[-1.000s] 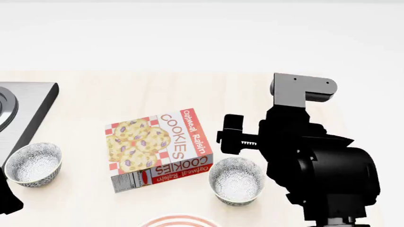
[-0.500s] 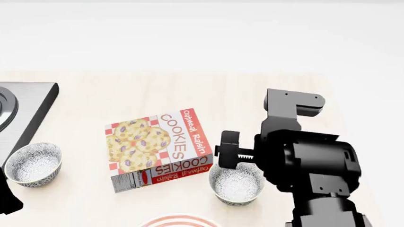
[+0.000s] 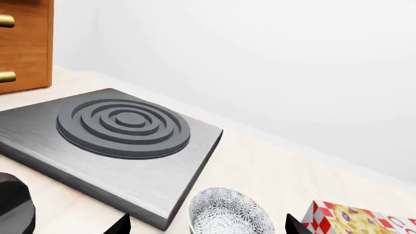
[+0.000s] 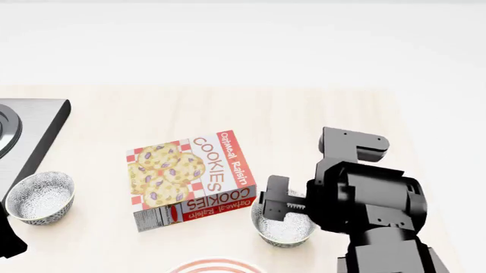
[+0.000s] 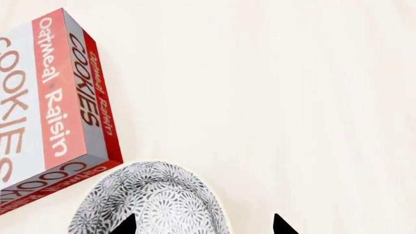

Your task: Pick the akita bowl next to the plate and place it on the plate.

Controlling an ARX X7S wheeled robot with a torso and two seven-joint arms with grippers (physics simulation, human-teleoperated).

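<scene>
The akita bowl (image 4: 287,232), grey-and-white patterned, stands just beyond the red-ringed plate (image 4: 215,266), of which only a sliver shows at the head view's bottom edge. My right gripper (image 4: 281,213) hangs open right over this bowl. In the right wrist view one fingertip (image 5: 126,225) lies over the bowl (image 5: 156,200) and the other over bare table beside its rim, so the right gripper (image 5: 203,226) straddles the bowl's wall. A second identical bowl (image 4: 40,198) sits at the far left. My left gripper (image 3: 208,226) stays open near that bowl (image 3: 227,214), holding nothing.
A cookie box (image 4: 190,179) lies flat just left of the akita bowl, almost touching it. A grey stove plate (image 3: 123,126) sits at the table's left, a wooden drawer unit (image 3: 26,44) beyond it. The right arm's bulk (image 4: 372,210) hides the table to the right.
My right arm has come down and toward me, bringing its open gripper from above and behind the bowl onto its rim. The left arm, bowls and box have not moved.
</scene>
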